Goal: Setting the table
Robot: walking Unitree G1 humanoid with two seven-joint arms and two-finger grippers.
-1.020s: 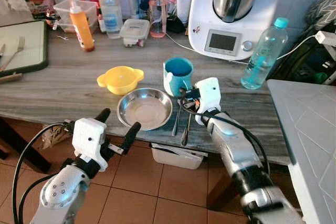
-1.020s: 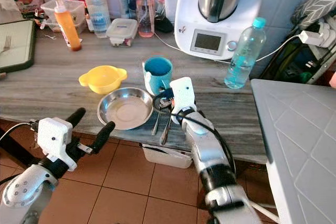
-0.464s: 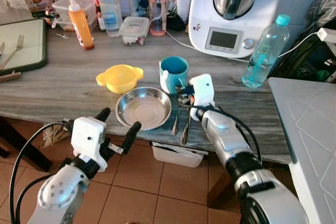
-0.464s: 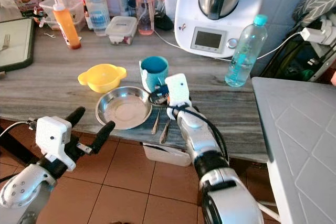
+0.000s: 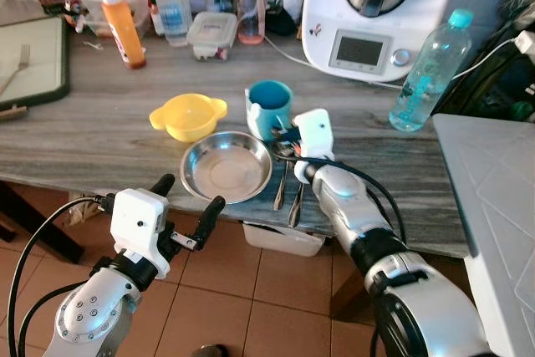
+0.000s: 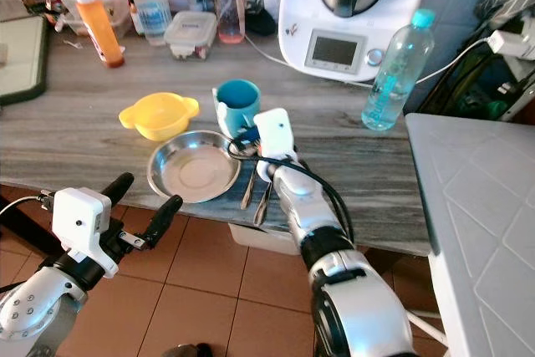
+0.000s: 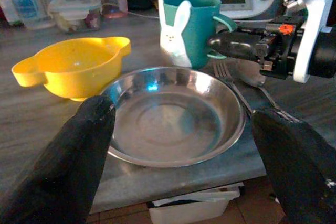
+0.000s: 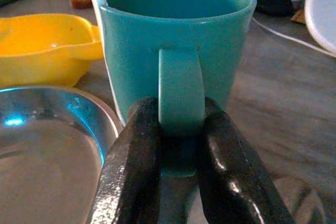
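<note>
Now our right end effector [image 8: 176, 166] has closed in and pinches the handle of the teal mug [image 5: 270, 106], which stands on the surface [image 5: 100, 135] behind the steel plate [image 5: 226, 166]. We can reposition it; left end effector [image 5: 185, 212] hovers wide.

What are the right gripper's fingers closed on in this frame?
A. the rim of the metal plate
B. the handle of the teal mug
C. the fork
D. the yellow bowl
B: the right gripper pinches the handle of the teal mug, one black finger on each side.
</note>
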